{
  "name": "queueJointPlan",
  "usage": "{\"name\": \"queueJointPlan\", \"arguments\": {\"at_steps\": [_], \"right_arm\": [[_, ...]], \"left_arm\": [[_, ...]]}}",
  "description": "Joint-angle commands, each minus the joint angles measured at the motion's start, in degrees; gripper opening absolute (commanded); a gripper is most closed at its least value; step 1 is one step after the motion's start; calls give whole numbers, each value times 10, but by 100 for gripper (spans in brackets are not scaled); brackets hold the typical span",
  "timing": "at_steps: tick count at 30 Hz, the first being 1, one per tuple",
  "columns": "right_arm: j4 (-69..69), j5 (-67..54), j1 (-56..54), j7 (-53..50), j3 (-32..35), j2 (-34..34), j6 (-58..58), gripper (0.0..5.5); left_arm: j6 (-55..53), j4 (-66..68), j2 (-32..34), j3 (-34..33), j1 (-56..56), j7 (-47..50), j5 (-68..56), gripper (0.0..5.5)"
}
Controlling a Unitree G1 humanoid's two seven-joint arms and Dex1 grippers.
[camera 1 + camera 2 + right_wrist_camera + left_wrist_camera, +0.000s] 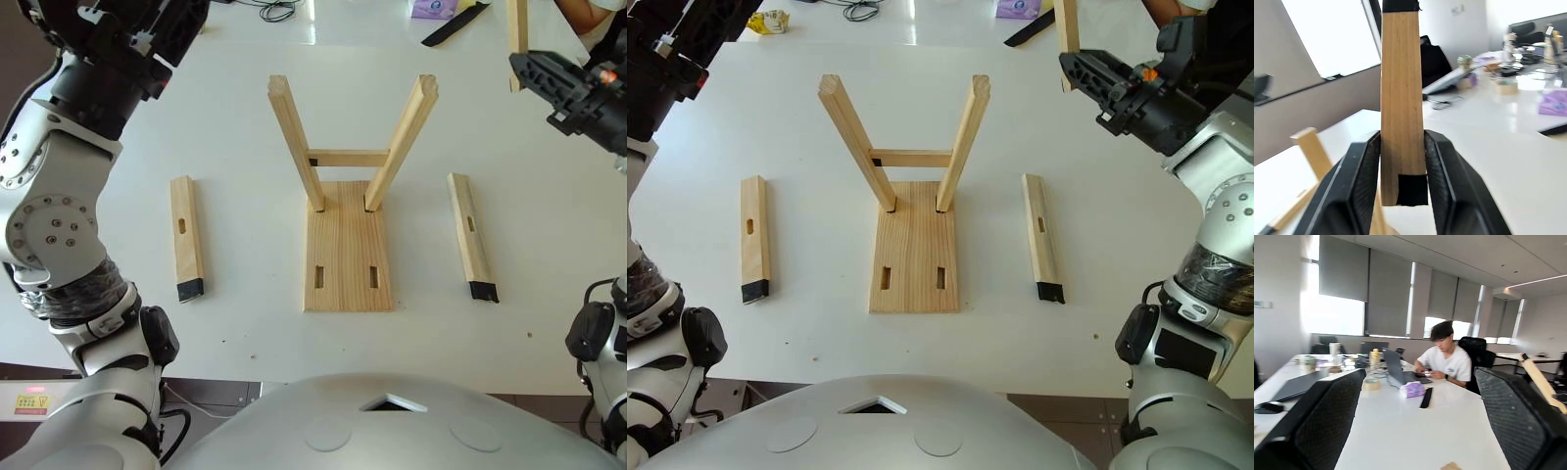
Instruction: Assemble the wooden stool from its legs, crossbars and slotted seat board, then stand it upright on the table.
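Head views: board (348, 257) lay flat on white table (245, 333); two legs (294, 142) stood in its far slots, crossbar (348, 158) between them; near slots were empty. Left spare leg (186, 238) and right spare leg (472, 236) lay well apart from it. About half done, I judged.

Left wrist: left gripper (1420, 377) gaped, empty; office blinds (1342, 269) behind.

Right wrist: right gripper (1402, 138) clamped a stick (1400, 98), held upright above the table.

Pale grained-wood seat board (347, 250) — glossy table (245, 98)
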State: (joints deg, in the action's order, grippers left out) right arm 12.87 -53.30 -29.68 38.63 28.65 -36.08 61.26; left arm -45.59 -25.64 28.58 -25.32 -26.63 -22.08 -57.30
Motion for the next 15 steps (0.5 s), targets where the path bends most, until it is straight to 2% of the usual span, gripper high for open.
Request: {"name": "queueJointPlan", "arguments": {"at_steps": [1, 6, 11, 15], "right_arm": [[32, -115, -30, 11, 5, -2, 43, 132], [74, -197, -28, 26, -36, -10, 57, 132], [78, -179, -18, 82, -109, -32, 46, 132], [84, -158, 4, 132, -130, -58, 22, 132]], "left_arm": [[-33, -3, 8, 27, -9, -34, -76, 411], [-46, -36, 0, 76, 16, -64, -141, 411], [-44, -22, -13, 134, 14, -80, -145, 411], [-48, -11, -26, 167, -1, -75, -148, 411]]}}
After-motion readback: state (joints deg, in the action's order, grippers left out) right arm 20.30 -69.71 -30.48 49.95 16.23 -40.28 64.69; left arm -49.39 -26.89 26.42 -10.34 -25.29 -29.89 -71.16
